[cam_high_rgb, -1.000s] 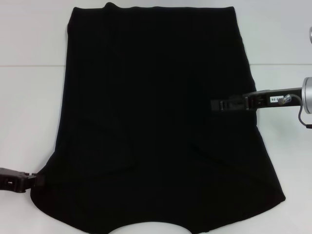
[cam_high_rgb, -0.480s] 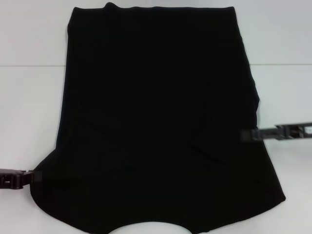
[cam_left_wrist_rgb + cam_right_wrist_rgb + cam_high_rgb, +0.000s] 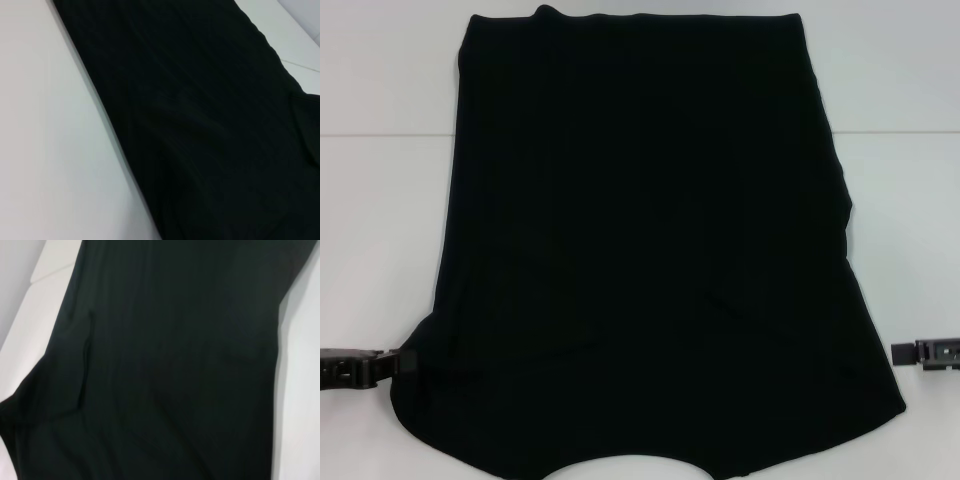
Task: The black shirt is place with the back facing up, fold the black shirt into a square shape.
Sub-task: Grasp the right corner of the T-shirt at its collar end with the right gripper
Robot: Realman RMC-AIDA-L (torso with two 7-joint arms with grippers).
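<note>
The black shirt (image 3: 640, 250) lies flat on the white table, its sides folded in to a long panel, with the curved neckline at the near edge. No lettering shows. It fills much of the left wrist view (image 3: 210, 120) and the right wrist view (image 3: 170, 370). My left gripper (image 3: 398, 363) is low at the shirt's near left corner, touching its edge. My right gripper (image 3: 902, 354) is at the near right, just off the shirt's right edge.
The white table (image 3: 380, 220) shows on both sides of the shirt and beyond its far edge. A seam line in the table top (image 3: 900, 131) crosses behind the shirt.
My right gripper has drawn back off the shirt's right middle, toward me and to the right, and now sits low beside its near right edge. The left gripper barely moved.
</note>
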